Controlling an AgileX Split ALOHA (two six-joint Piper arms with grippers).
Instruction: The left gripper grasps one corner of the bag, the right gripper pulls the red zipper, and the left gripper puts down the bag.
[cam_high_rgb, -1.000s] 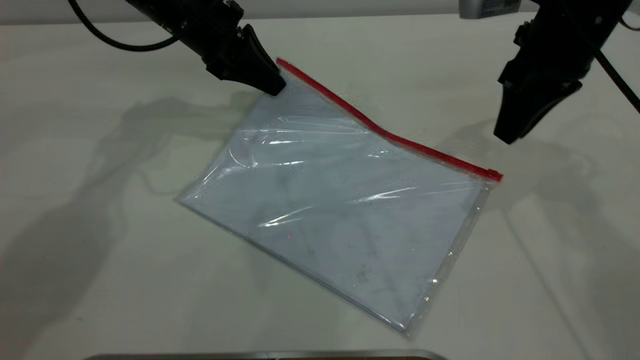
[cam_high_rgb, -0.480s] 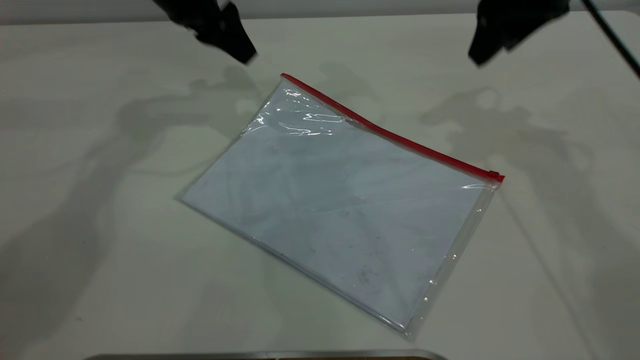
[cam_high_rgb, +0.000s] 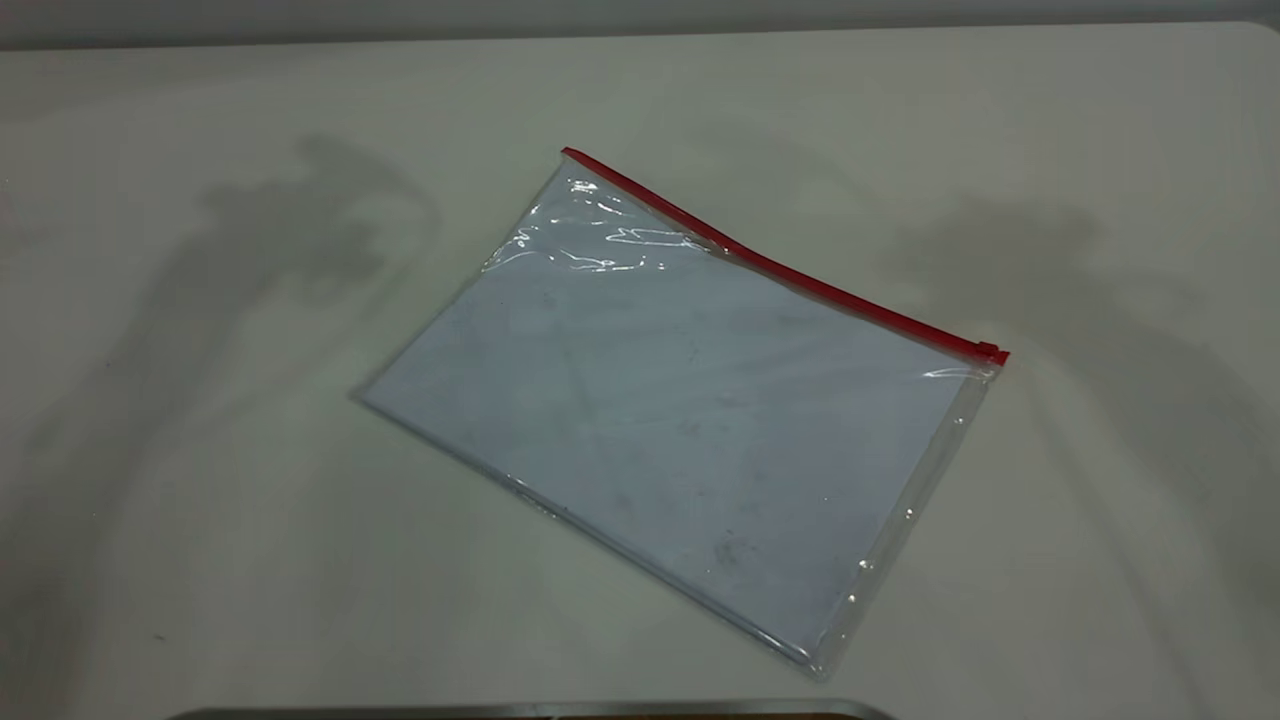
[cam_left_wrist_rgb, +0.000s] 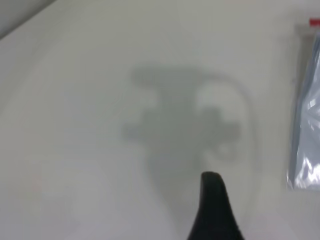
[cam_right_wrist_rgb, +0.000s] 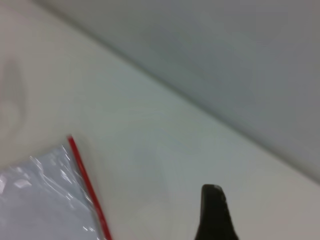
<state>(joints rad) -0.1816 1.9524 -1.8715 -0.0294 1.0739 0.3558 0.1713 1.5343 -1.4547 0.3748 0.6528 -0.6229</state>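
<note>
The bag (cam_high_rgb: 680, 400) lies flat on the white table, with pale paper inside. The red zipper (cam_high_rgb: 780, 270) runs along its far long edge, and its slider (cam_high_rgb: 988, 350) sits at the right end. The corner of the bag (cam_high_rgb: 570, 157) at the strip's left end rests on the table, untouched. Both grippers are out of the exterior view; only their shadows show. The left gripper (cam_left_wrist_rgb: 212, 176) shows as one dark tip above bare table, well apart from the bag (cam_left_wrist_rgb: 307, 125). The right gripper (cam_right_wrist_rgb: 212, 188) is also one tip, apart from the zipper (cam_right_wrist_rgb: 87, 190).
The white table (cam_high_rgb: 200, 500) extends on all sides of the bag. A grey metal edge (cam_high_rgb: 520, 710) runs along the near bottom border. A grey wall (cam_right_wrist_rgb: 225, 55) rises behind the table's far edge.
The left gripper has let go of the bag's corner, which dropped flat onto the table. Both grippers have risen out of the exterior view.
</note>
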